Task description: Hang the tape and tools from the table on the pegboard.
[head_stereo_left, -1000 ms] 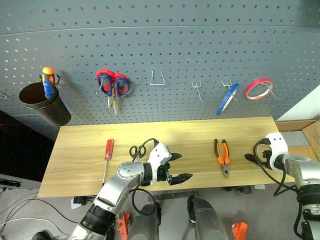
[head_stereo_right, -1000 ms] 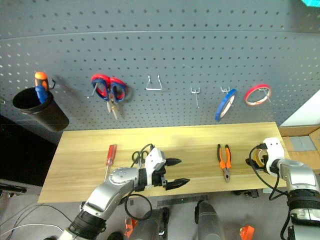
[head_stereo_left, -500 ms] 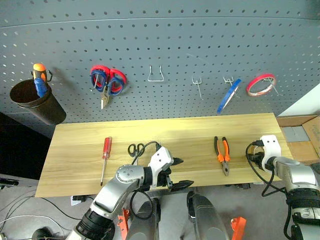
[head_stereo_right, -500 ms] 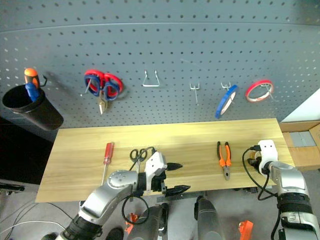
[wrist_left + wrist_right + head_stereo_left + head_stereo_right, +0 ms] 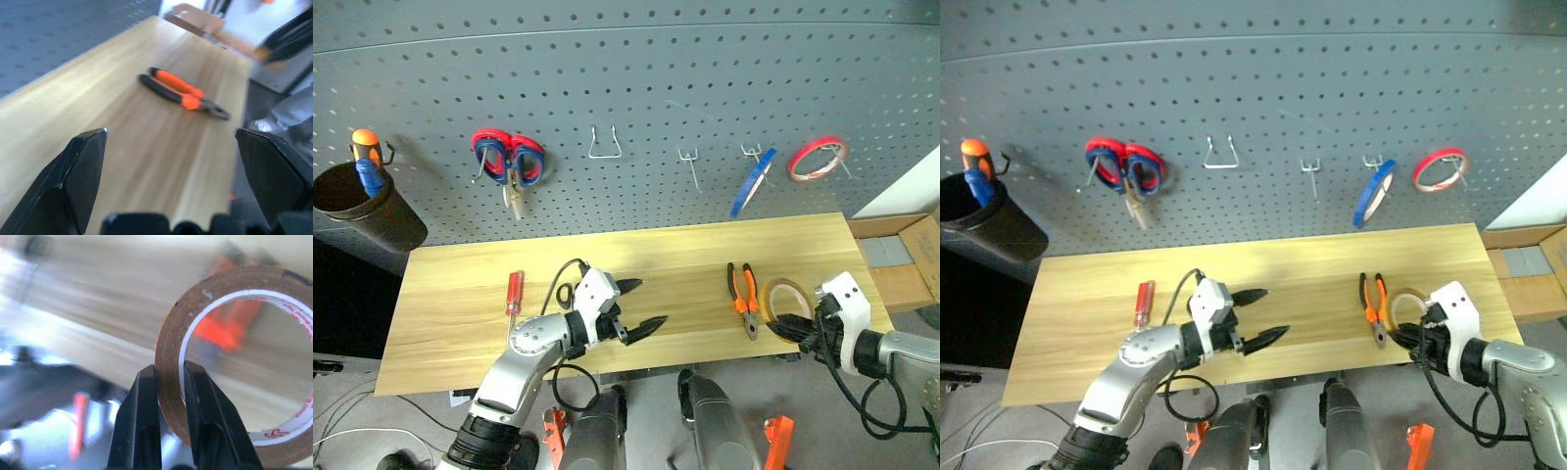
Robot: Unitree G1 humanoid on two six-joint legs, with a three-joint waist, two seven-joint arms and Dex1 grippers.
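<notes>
The tape [image 5: 787, 293], a thin yellowish-brown ring, stands on edge just above the table's [image 5: 460, 313] right front part, beside the orange-and-black pliers [image 5: 743, 294]. My right gripper [image 5: 781, 324] is shut on its lower rim; the right wrist view shows both fingers [image 5: 139, 431] pinching the tape [image 5: 168, 362]. My left gripper [image 5: 648, 302] hovers open over the table's middle and points toward the pliers [image 5: 183, 93]. The red-handled screwdriver [image 5: 513, 292] lies at the left. The black-handled scissors [image 5: 564, 295] are partly hidden behind my left hand. The pegboard [image 5: 656, 88] rises behind the table.
On the pegboard hang red-and-blue scissors [image 5: 509, 159], a blue tape roll [image 5: 750, 182], a red tape roll [image 5: 817, 159] and bare hooks [image 5: 605, 145]. A dark cup [image 5: 357, 204] at far left holds an orange-and-blue screwdriver. A cardboard box [image 5: 901, 257] sits past the table's right end.
My right gripper has shut on the tape and lifted it off the table, carrying it left toward the pliers. The left gripper drifted slightly left, still open. The camera has shifted.
</notes>
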